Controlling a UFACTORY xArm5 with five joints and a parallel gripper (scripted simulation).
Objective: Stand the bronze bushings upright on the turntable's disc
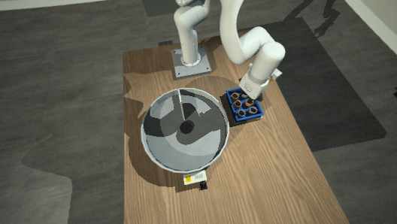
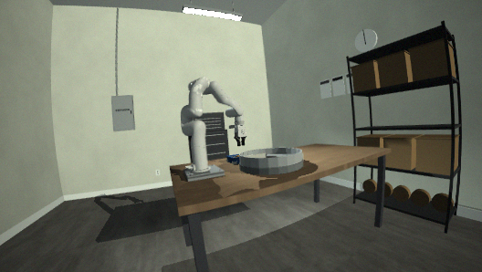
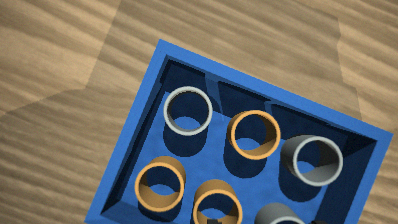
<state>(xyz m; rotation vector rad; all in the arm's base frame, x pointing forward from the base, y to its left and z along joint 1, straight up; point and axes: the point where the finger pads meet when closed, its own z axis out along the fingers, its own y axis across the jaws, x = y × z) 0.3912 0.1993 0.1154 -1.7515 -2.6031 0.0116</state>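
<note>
A blue crate stands on the wooden table right of the turntable; it also shows in the wrist view. In it stand three bronze bushings and three steel bushings, all upright. The grey turntable disc with its dark hub and raised rim carries nothing. My gripper hangs well above the crate, fingers partly apart and empty. In the top view the wrist covers the crate's far corner.
The arm's base plate is bolted at the table's far edge. A yellow-white label card and a small black block lie in front of the turntable. A shelf rack stands off to the right of the table.
</note>
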